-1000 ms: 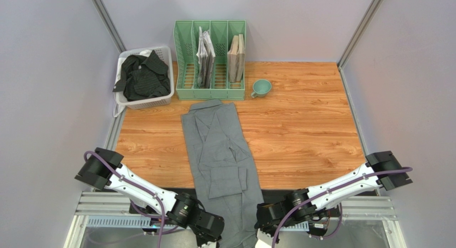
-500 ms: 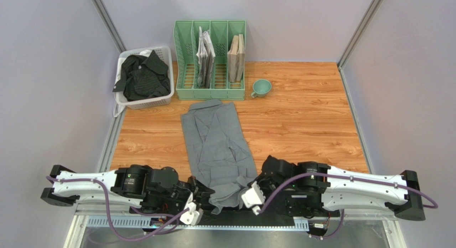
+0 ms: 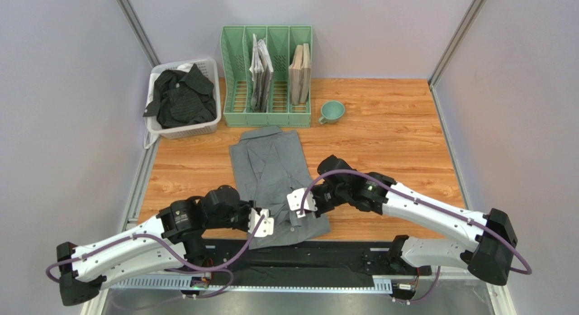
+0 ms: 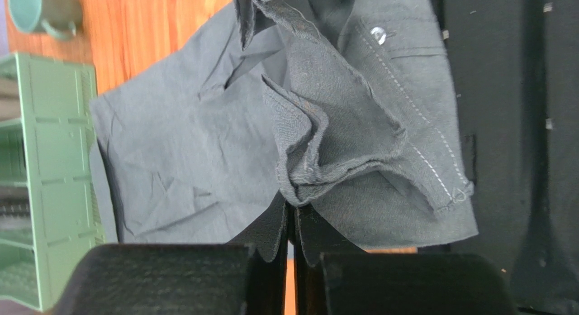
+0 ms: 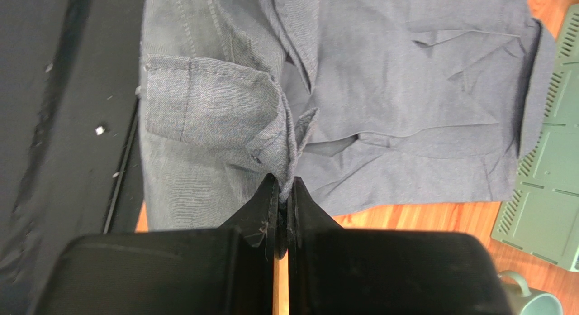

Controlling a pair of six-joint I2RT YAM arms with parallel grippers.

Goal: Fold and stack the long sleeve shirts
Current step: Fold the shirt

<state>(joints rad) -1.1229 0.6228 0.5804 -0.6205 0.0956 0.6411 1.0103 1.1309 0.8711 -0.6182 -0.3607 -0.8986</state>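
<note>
The grey long sleeve shirt lies lengthwise down the middle of the wooden table, its lower part lifted and doubled back. My left gripper is shut on the shirt's bottom hem at its left side; the bunched hem shows at its fingertips. My right gripper is shut on the hem's right side, with cloth pinched between its fingers. Both hold the hem above the shirt's middle. The black striped shirt lies crumpled in the white basket at the back left.
A green slotted file rack with papers and books stands at the back, just beyond the shirt's collar. A teal cup sits to its right. A black strip runs along the table's near edge. Bare wood lies right of the shirt.
Both grippers have lifted the shirt's bottom hem from below the table's near edge and carried it forward over the shirt. The hanging part has come up onto the table.
</note>
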